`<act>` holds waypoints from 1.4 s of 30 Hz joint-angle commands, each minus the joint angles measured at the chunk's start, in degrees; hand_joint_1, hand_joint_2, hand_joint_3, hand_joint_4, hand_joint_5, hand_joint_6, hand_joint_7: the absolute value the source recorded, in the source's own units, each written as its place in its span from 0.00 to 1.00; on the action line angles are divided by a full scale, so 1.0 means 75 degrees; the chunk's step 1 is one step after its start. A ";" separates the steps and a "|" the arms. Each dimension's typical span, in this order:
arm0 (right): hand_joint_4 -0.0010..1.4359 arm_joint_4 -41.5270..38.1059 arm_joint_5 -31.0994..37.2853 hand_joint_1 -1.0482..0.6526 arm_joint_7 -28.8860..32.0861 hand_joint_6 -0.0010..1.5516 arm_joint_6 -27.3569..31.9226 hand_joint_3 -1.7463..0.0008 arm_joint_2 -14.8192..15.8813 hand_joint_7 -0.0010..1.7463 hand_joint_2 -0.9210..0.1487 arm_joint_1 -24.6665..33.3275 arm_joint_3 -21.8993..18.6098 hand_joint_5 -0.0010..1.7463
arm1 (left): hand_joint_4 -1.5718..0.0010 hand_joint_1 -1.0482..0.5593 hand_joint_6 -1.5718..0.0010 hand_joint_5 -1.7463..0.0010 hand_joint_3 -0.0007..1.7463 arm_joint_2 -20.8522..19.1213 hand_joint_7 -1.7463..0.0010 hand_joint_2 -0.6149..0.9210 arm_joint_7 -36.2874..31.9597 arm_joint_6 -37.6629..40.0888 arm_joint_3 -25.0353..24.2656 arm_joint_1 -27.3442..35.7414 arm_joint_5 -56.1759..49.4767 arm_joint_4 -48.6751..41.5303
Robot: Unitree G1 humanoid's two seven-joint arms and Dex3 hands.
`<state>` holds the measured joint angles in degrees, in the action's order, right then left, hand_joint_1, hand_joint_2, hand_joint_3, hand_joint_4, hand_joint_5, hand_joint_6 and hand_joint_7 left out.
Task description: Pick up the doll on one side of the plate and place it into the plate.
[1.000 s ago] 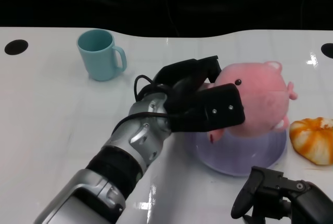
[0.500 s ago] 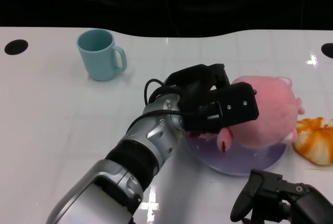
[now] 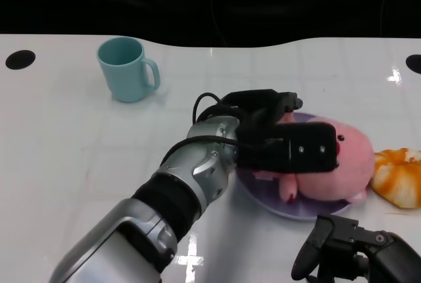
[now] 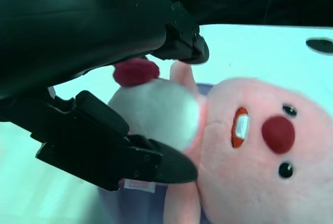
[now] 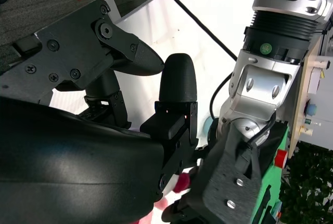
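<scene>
Head view: the left hand (image 3: 283,145) is letting go of the pink plush pig (image 3: 329,164), which lies on the purple plate (image 3: 263,197) with its right end overhanging. On release it could roll right toward the orange bun (image 3: 398,174). The right hand (image 3: 348,253) hangs empty nearby, fingers closed.

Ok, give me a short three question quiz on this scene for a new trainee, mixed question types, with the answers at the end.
1. True or false: the pink doll lies on the purple plate.
2. Which robot hand is letting go of the doll? A) left B) right C) neither
3. Fill in: the mug at the table's far left is ____ in colour.

Key:
1. True. The doll rests on the plate, with the left robot hand letting go of it.
2. A. The right robot hand sits low near the table's front edge and holds nothing.
3. Teal.
</scene>
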<state>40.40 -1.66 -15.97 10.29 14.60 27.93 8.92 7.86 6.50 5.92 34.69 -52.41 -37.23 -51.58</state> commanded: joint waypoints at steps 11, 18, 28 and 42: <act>0.46 -0.0196 -0.0157 0.48 -0.0134 0.39 -0.0214 0.40 0.0098 0.80 0.34 -0.0084 -0.0278 0.97 | 1.00 0.03 0.95 1.00 0.30 -0.1052 1.00 1.00 0.0695 0.0241 0.0263 0.0331 -0.0484 0.2096; 0.46 -0.0190 -0.0182 0.48 -0.0185 0.39 -0.0183 0.41 0.0096 0.79 0.33 -0.0084 -0.0356 0.98 | 0.99 0.03 0.95 1.00 0.29 -0.1793 1.00 1.00 0.1222 0.0286 -0.0072 0.1086 -0.0315 0.3978; 0.46 -0.0198 -0.0291 0.49 -0.0212 0.39 -0.0125 0.40 0.0107 0.80 0.34 -0.0111 -0.0418 0.99 | 0.97 0.05 0.94 0.98 0.27 -0.2794 0.99 1.00 0.1845 0.0069 -0.1020 0.2640 0.0523 0.6546; 0.46 -0.0168 -0.0243 0.49 -0.0176 0.39 -0.0035 0.38 0.0102 0.80 0.36 -0.0144 -0.0362 0.99 | 0.93 0.22 0.79 0.62 0.18 -0.3545 0.96 1.00 0.1636 -0.1595 -0.2526 0.4847 0.2213 0.7899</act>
<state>38.78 -3.16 -17.48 9.60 15.11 26.68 6.62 -17.72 19.56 -4.64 17.43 -17.41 -22.07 6.81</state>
